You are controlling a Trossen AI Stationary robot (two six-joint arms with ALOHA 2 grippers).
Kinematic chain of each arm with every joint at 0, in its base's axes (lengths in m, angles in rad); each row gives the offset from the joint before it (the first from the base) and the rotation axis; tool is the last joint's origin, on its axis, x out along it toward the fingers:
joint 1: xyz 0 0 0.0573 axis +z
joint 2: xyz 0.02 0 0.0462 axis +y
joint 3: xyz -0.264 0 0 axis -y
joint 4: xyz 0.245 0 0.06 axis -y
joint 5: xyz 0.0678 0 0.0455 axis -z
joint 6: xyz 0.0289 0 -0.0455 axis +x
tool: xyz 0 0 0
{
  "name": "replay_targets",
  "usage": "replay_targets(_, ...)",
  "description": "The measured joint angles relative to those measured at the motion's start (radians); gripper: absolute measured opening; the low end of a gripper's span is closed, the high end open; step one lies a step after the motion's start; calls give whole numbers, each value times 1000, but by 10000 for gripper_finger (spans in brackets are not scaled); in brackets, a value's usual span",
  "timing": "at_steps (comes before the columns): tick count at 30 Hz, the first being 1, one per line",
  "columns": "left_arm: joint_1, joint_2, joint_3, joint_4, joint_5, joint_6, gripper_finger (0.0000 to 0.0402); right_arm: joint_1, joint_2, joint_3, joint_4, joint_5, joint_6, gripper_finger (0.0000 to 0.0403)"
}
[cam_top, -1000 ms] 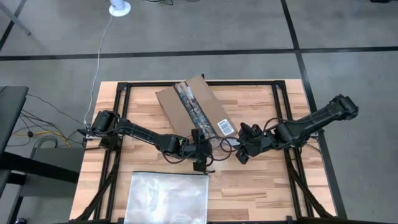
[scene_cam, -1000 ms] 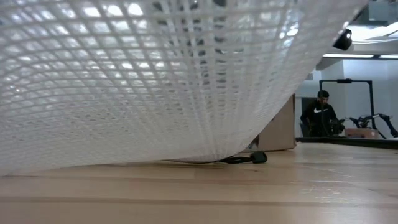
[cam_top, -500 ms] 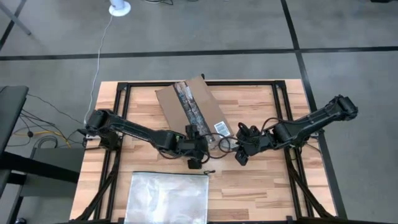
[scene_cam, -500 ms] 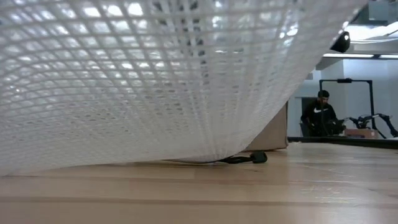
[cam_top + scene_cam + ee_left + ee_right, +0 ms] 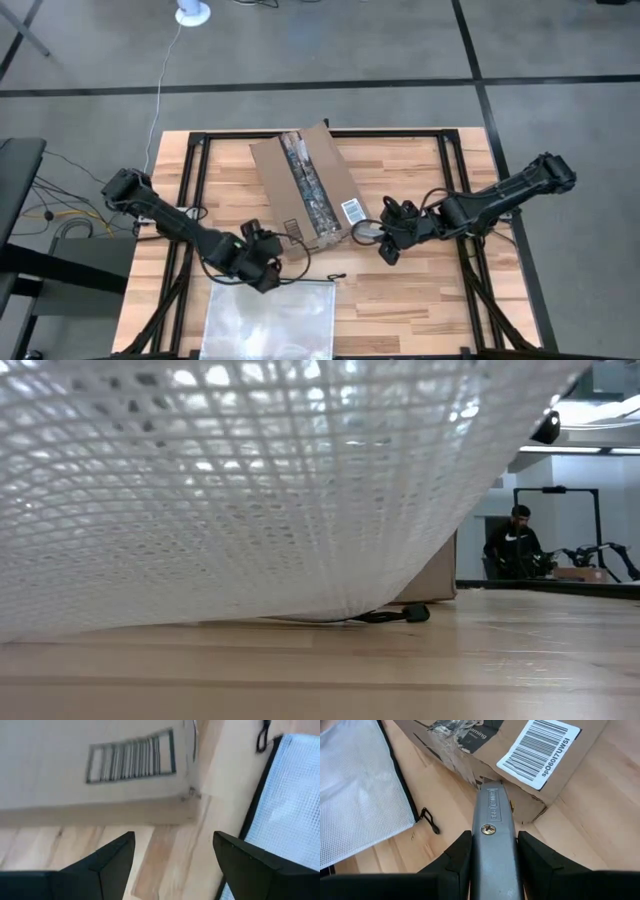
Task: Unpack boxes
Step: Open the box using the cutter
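Gripped by the right gripper [image 5: 492, 865], a grey knife [image 5: 492, 827] is pressed against the box [image 5: 520, 750] edge; the left gripper [image 5: 172, 857] is spread wide, holding nothing.

Left claw [image 5: 268, 262] now pulled back from the box [image 5: 310, 185] toward the left front of the table [image 5: 400, 300], above the top edge of the mesh zip bag [image 5: 270, 320], fingers spread with nothing between them. Box swung slightly, its label corner now a little further left, the grey utility knife [image 5: 493, 840] gripped in the right claw.
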Motion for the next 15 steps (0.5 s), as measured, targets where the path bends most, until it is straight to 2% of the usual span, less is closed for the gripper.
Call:
replay_targets(4, 3, 47, -2, 28, -86, 129, 256, -5, 0, 0, 0, 0, -8, 108)
replay_targets(9, 56, 122, 6, 150, -121, 311, 256, -6, 0, 0, 28, 2, -21, 108)
replay_targets(15, 87, 134, 35, 213, -97, 343, 256, -6, -1, 29, 3, 38, -23, 108)
